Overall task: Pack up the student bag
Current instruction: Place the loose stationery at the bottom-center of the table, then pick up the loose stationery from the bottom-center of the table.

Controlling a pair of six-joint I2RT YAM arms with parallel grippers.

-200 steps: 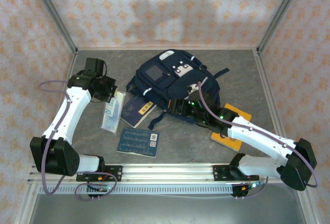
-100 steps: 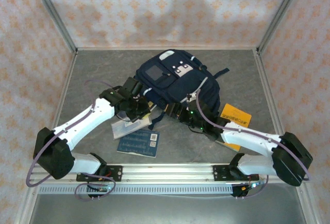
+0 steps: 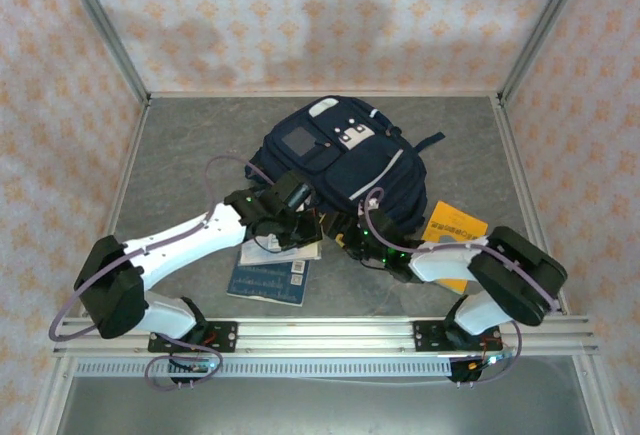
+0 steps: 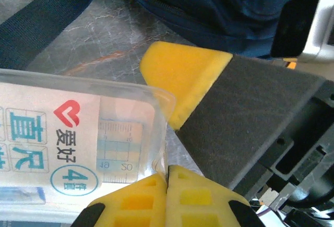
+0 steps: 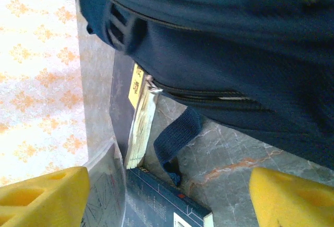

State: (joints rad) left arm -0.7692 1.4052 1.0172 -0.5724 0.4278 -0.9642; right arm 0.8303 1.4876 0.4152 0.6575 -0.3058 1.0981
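The student bag [image 3: 340,150] lies flat at the middle back of the table, navy with white trim and a grey square patch. My left gripper [image 3: 300,223] is shut on the edge of a clear plastic ruler pack [image 4: 78,128], pinched between the yellow fingertips [image 4: 167,177] just in front of the bag's near edge [image 4: 209,2]. My right gripper [image 3: 352,233] stands open beside it, one yellow finger [image 4: 182,75] close to the pack's corner. In the right wrist view the wide-apart gripper [image 5: 167,201] frames a loose bag strap [image 5: 175,138], with the bag [image 5: 235,55] above.
A dark blue booklet [image 3: 268,280] lies near the front left of the bag. A thick navy book with a yellow label [image 5: 136,117] lies half under the bag's edge. An orange book [image 3: 452,230] sits under my right arm. Metal frame posts and patterned walls bound the table.
My left arm has swung from the far left to the bag's near edge, carrying the ruler pack. My right gripper has come down beside the bag and opened slightly wider.
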